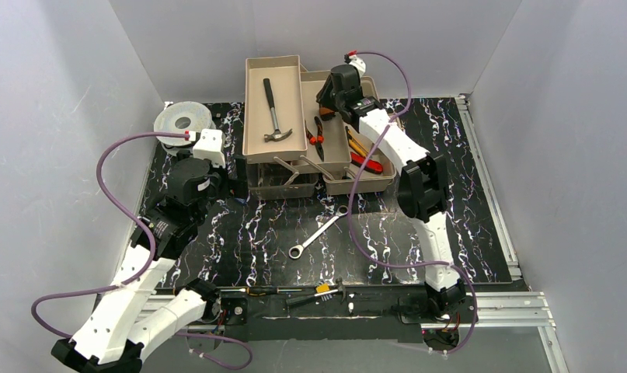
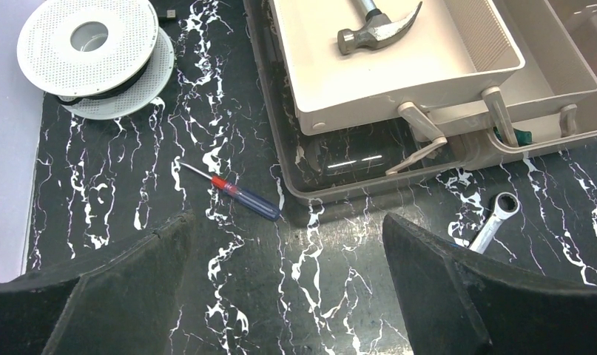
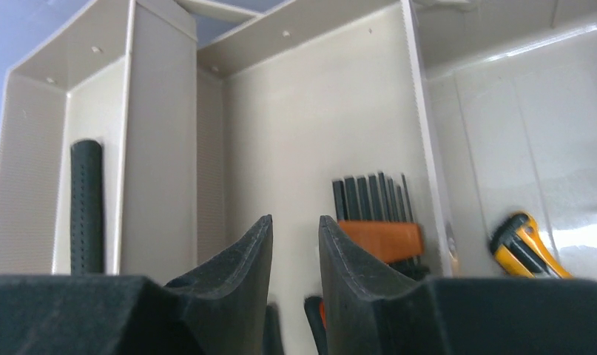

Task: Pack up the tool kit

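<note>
Left gripper (image 2: 286, 223) spread wide and empty, screwdriver (image 2: 240, 194) lying just ahead between its fingers, toolbox (image 2: 369, 92) ahead-right; right gripper (image 3: 295, 222) low in a toolbox tray, jaws near-closed, grip undeterminable, hex keys (image 3: 376, 222) just right.

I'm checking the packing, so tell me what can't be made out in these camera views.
Right wrist view: whether the right gripper holds anything; the gripper itself blocks what lies below.
Left wrist view: the handle of the hammer, cut off by the top edge.
Left wrist view: the lower end of the wrench, behind the left gripper.
</note>
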You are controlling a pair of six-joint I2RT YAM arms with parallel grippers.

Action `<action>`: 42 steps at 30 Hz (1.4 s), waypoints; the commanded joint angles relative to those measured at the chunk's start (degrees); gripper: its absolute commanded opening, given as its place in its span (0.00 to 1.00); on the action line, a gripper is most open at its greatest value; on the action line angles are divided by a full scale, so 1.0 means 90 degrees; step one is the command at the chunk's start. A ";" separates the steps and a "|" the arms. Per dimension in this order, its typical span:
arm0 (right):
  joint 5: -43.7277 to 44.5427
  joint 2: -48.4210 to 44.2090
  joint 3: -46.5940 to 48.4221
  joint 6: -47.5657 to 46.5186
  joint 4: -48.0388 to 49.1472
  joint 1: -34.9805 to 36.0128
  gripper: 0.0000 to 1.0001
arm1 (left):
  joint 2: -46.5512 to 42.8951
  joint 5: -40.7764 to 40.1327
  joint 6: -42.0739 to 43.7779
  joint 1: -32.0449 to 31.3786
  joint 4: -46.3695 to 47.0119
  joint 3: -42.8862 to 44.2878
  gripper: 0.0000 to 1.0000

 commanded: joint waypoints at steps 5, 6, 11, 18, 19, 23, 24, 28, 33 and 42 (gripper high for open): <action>-0.0723 -0.2454 -0.1781 -0.1409 0.0633 -0.0031 0.38 | -0.0173 0.0102 -0.0248 0.0015 -0.0234 0.0102 0.98; -0.1032 -0.2765 -0.2127 -0.1634 0.0709 -0.0029 0.38 | -0.0197 0.0161 -0.0288 0.0016 -0.0257 0.0087 0.98; -0.1857 -0.4202 -0.3748 -0.2017 0.0476 -0.0022 0.40 | -0.0139 0.0830 -0.0486 0.0015 -0.0593 0.0098 0.98; -0.1621 -0.6160 -0.6126 -0.2182 -0.0269 0.0192 0.49 | -0.0001 0.2394 -0.0650 0.0013 -0.1159 -0.0084 0.98; -0.1601 -0.6437 -0.6419 -0.2262 -0.0299 0.0306 0.49 | -0.0020 0.2633 -0.0679 0.0015 -0.1170 -0.0165 0.98; -0.1365 -0.7411 -0.7429 -0.2357 -0.0443 0.0909 0.50 | -0.0135 0.3014 -0.1052 0.0006 -0.1197 -0.0575 0.98; -0.1425 -0.7658 -0.7747 -0.2375 -0.0414 0.1087 0.50 | -0.0167 0.3075 -0.1170 0.0000 -0.1192 -0.0717 0.98; -0.1979 -0.8427 -0.8905 -0.2768 -0.0064 0.1904 0.52 | -0.0276 0.3270 -0.1579 -0.0050 -0.1093 -0.1149 0.98; -0.2224 -0.8567 -0.9576 -0.3690 0.0127 0.3206 0.53 | -0.0358 0.3377 -0.2095 -0.0063 -0.0696 -0.1658 0.98; -0.2010 -0.6931 -0.8801 -0.4962 -0.0112 0.4719 0.62 | 0.0269 0.1570 -0.2352 0.0124 -0.1522 -0.0993 0.98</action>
